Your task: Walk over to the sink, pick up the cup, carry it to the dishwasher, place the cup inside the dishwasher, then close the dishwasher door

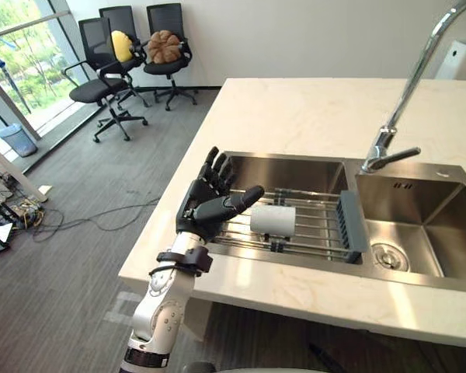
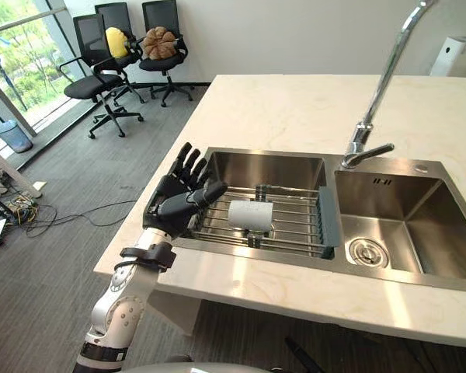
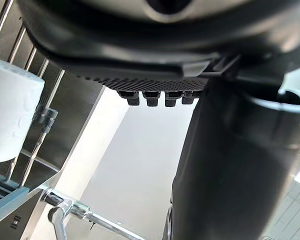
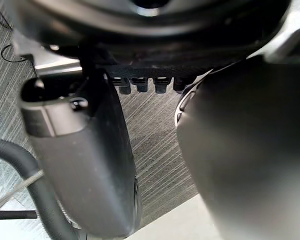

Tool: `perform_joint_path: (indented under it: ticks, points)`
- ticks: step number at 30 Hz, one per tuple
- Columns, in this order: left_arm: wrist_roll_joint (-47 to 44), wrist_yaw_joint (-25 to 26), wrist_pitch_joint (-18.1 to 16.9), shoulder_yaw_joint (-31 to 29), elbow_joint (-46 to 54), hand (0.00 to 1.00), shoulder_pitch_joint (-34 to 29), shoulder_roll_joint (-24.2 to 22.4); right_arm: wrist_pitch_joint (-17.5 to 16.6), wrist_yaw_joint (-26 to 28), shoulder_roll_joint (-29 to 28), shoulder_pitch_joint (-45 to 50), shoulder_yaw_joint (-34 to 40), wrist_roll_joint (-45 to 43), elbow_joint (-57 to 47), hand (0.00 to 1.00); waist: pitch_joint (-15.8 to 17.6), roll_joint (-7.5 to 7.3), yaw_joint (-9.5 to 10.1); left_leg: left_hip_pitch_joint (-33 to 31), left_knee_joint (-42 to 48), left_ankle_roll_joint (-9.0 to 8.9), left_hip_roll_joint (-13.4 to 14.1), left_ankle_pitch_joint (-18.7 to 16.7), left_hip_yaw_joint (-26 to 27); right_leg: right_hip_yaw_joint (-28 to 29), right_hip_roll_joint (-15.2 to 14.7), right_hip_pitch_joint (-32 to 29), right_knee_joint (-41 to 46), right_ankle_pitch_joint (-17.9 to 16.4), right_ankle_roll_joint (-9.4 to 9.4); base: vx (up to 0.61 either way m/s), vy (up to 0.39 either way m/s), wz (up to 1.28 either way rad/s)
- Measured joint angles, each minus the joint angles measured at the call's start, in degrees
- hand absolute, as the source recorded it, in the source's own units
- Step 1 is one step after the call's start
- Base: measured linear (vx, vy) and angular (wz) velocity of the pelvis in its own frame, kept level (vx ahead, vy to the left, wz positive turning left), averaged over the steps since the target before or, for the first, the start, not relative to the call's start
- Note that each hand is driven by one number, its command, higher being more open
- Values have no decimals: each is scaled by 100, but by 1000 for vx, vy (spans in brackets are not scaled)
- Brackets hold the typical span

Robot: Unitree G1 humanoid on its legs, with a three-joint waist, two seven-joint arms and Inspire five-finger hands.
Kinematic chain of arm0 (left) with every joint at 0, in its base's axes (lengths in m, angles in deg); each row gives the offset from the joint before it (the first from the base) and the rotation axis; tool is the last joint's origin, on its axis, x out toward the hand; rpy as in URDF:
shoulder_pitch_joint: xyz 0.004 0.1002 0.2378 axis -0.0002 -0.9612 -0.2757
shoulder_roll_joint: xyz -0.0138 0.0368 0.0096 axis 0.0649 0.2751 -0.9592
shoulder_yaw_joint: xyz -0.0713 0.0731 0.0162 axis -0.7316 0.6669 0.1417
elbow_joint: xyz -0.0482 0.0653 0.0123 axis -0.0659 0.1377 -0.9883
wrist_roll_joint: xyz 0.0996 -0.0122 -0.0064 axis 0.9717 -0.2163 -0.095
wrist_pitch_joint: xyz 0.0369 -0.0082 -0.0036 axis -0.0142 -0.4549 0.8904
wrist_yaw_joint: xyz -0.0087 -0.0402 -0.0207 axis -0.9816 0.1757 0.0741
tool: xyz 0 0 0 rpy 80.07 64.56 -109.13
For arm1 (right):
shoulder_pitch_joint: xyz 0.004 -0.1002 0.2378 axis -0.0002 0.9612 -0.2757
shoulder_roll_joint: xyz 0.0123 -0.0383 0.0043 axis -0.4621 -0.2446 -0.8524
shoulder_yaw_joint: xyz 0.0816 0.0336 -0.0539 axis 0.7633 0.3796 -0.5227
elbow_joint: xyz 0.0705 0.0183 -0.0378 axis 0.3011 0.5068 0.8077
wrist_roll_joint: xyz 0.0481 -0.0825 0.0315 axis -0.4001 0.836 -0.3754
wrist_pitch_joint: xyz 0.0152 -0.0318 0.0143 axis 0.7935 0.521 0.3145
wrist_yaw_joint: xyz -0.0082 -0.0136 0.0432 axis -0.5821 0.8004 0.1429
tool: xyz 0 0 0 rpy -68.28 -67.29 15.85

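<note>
Step in hand: picking up the cup. Carrying and the dishwasher steps are not yet begun.

The left hand [image 1: 206,203] is raised over the left rim of the sink [image 1: 287,167], with fingers straight and spread and the thumb stretched out toward the cup [image 1: 272,220]. It holds nothing. The cup is white and lies on its side on the wire rack [image 1: 318,235] that spans the left basin. It is just beside the thumb tip and appears clear of it.

The right hand [image 4: 80,165] hangs over the grey floor [image 4: 155,145], away from the work. I cannot make out its state.

How to do the pickup well, as a judgement:
- Bring the palm down and across so the cup's round side sits between thumb and fingers, then curl round the barrel.
- The cup will likely roll along the wires if nudged, so close from both sides together.
- Keep the fingertips above the wires so they do not snag.
- Lift straight up. The faucet [image 1: 408,89] is well off to the right, so it should be no obstacle.

Hidden or unclear:
- I cannot tell which way the cup's mouth faces or whether it has a handle.
- Its underside is hidden against the rack.
- The left wrist view cuts the cup off at the picture's edge.
- Whether the cup holds any water cannot be seen.
</note>
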Motion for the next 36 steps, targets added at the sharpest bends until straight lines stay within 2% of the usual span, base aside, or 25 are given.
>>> perform_joint_path:
  ticks: [3,6,11,14,16,19,20,21,22,23,25,27,28,29,30,32,34,36]
  points:
    - [0,6,-3,62,3,100,0,20,-14,50,-70,11,340,1,86,100,-45,7,16,288,-845,-119,-86,106,-146,-156,22,0,-94,-26,72,16,72,32]
    - [38,-30,-2,177,2,100,-30,143,-44,143,-87,4,626,0,268,100,-130,12,22,462,-1397,-71,-122,272,-198,-200,61,-51,-185,-14,96,-59,40,12]
    - [469,-308,-3,184,15,100,-39,325,-72,164,-66,16,665,-8,411,100,-214,-48,30,552,-1696,-18,-188,423,-123,-144,17,-176,-138,-9,181,-60,40,-8]
    - [584,-570,8,66,210,100,-58,368,-135,164,-24,14,614,-12,395,100,-184,-99,-15,551,-1710,23,-350,332,-102,-145,-268,-522,567,-291,298,-28,69,-5]
    - [595,-759,-36,-80,424,100,-53,376,-230,133,-2,18,611,69,394,100,-172,-108,-16,573,-1699,81,-411,320,-49,-377,-541,-954,1586,-298,313,4,62,-10]
    - [855,-845,-303,-94,459,100,-16,437,-423,56,-83,87,702,268,458,100,-162,-135,-97,588,-1418,188,-351,149,-114,-310,-594,-949,1791,-137,372,25,57,7]
    - [900,-846,-346,-109,461,100,25,439,-426,59,-108,87,804,263,457,100,-170,-88,-85,581,-1402,202,-307,122,-107,-337,-589,-950,1804,-111,365,16,37,0]
    - [916,-819,-388,-145,460,100,126,469,-378,70,-165,95,1019,234,450,100,-134,-52,-52,607,-1400,252,-219,77,-93,-392,-655,-963,1911,-267,171,0,0,0]
    - [915,-787,-392,-166,459,100,175,504,-341,77,-190,116,1105,218,451,100,-124,-51,-50,613,-1396,207,-184,47,-91,-377,-723,-987,1932,-311,115,0,0,0]
    - [900,-744,-414,-224,452,100,263,615,-288,90,-265,158,1322,208,454,100,-118,-29,-42,579,-1332,128,-74,-8,-118,-238,-798,-996,1758,-261,174,0,0,0]
    - [892,-719,-499,-329,417,100,355,822,-225,104,-381,209,1513,200,452,100,-145,-83,-28,561,-1241,-17,102,-75,-123,-132,-847,-845,1139,96,280,50,-133,-3]
    - [888,-642,-540,-567,395,100,404,929,-95,101,-532,338,1500,168,450,100,-304,-359,29,566,-1096,-267,225,-143,-8,-310,-923,-605,369,996,419,105,-288,-22]
    - [887,-600,-546,-636,374,100,402,923,-54,101,-549,346,1484,167,453,100,-350,-394,34,572,-1081,-341,277,-157,34,-359,-883,-527,242,879,593,119,-347,-33]
    - [884,-531,-546,-740,367,100,424,855,9,61,-523,322,1451,224,463,100,-397,-399,46,564,-1066,-475,418,-166,70,-452,-713,-423,-24,758,750,120,-339,-27]
    - [883,-518,-546,-770,366,100,434,773,18,73,-490,309,1456,223,464,100,-397,-316,48,557,-1106,-561,509,-124,111,-484,-569,-407,-178,724,776,121,-282,-24]
    - [888,-531,-512,-726,339,100,438,622,18,72,-375,240,1442,230,468,100,-390,-113,12,573,-1243,-697,727,-36,152,-503,-280,-391,-376,739,701,84,-192,-15]
    - [912,-569,-494,-580,297,100,445,534,16,65,-234,236,1239,253,522,100,-416,-23,-23,697,-1335,-774,885,18,222,-509,-73,-239,-571,749,642,81,-164,-11]
    - [1086,-622,-493,-524,296,100,463,523,-3,107,-90,178,1079,245,526,100,-425,-7,-71,716,-1321,-767,896,37,318,-492,-21,-200,-640,749,630,30,-73,-6]
